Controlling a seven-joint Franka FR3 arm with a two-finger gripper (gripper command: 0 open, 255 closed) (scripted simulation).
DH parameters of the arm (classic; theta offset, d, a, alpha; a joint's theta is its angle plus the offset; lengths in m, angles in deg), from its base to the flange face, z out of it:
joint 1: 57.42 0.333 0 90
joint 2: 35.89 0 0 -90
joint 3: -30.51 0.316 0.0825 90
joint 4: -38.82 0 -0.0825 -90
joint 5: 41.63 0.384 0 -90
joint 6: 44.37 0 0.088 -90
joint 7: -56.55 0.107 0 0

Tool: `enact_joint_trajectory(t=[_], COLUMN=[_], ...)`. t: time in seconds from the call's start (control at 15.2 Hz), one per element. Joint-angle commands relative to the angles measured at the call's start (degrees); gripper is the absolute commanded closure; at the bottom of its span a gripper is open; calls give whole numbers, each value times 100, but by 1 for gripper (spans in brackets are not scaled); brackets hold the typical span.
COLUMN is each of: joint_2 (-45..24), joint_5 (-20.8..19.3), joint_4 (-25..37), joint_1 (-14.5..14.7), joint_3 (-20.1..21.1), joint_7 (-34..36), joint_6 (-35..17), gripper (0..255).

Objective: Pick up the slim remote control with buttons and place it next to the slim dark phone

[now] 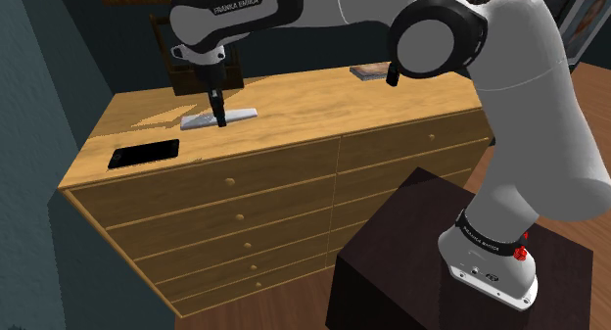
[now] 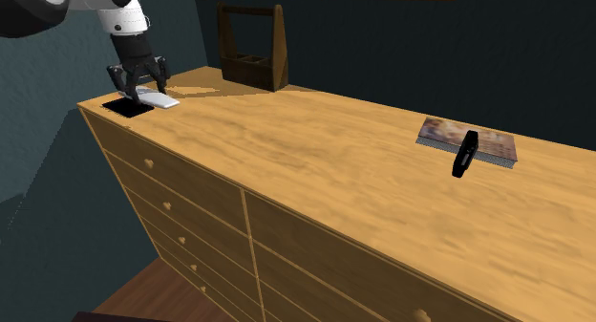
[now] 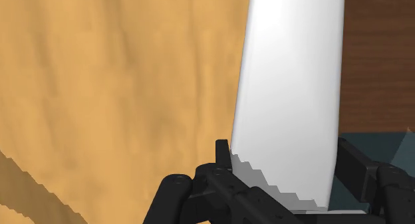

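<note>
The slim remote (image 1: pixel 235 114) is a plain pale grey slab, and my gripper (image 1: pixel 221 117) is shut on it, holding it level just over the wooden dresser top (image 1: pixel 323 108). In the wrist view the remote (image 3: pixel 292 83) is clasped between the two black fingers (image 3: pixel 223 156) of the gripper (image 3: pixel 286 159). The slim dark phone (image 1: pixel 144 155) lies flat at the dresser's front corner, towards the shoulder view's left. From the second exterior view the gripper (image 2: pixel 141 89) and remote (image 2: pixel 160 100) hang close over the phone (image 2: pixel 122 108), which is partly hidden.
A dark wooden caddy (image 2: pixel 251 48) stands at the back of the dresser near the wall. A book (image 2: pixel 482 139) with a small black object (image 2: pixel 464 155) on it lies at the other end. My dark stand (image 1: pixel 441 250) is in front of the drawers.
</note>
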Motion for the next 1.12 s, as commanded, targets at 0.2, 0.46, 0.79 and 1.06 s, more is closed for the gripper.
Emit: enact_joint_trajectory(t=[0.2,0.46,0.79,1.06], joint_2=[-1353,-1225,-1182,-1203], joint_5=[-7,-6,-2,3], joint_4=[2309,1773,1311,1039], joint_1=[315,341,361,371], joint_3=[121,115,114,116], joint_7=[569,552,536,526], joint_6=[939,532,115,-178], gripper=[255,255,255,255])
